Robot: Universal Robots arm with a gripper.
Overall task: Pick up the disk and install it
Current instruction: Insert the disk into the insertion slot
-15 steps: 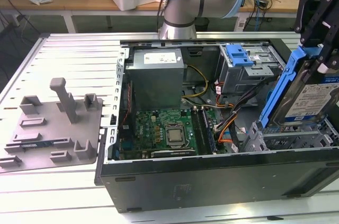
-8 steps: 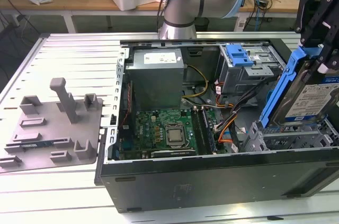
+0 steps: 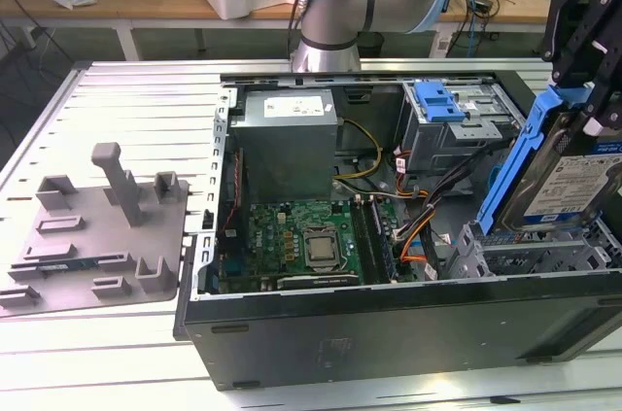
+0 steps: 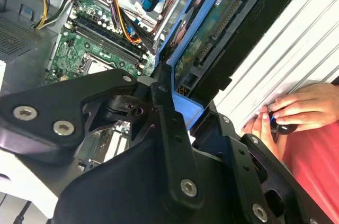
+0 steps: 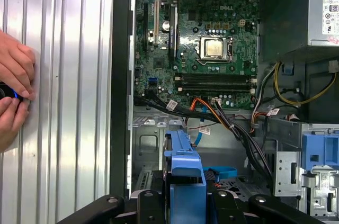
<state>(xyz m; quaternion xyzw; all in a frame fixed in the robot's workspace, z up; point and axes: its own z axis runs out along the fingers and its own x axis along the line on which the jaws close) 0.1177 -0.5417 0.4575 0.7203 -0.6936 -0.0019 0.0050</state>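
Holding disk [image 3: 571, 188] tilted, gripper [image 5: 185, 197] above open case [image 3: 389, 324]; motherboard [image 3: 301, 236] inside.

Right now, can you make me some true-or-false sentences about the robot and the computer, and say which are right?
1. The computer case is open and its green board shows. True.
2. The pincer grips the disk. True.
3. The disk lies flat inside the case. False: it is held tilted up, over the case.
4. The grey plate sits inside the case. False: it lies on the table beside the case, at the exterior view's left.
5. A person's hands are at the table. True.
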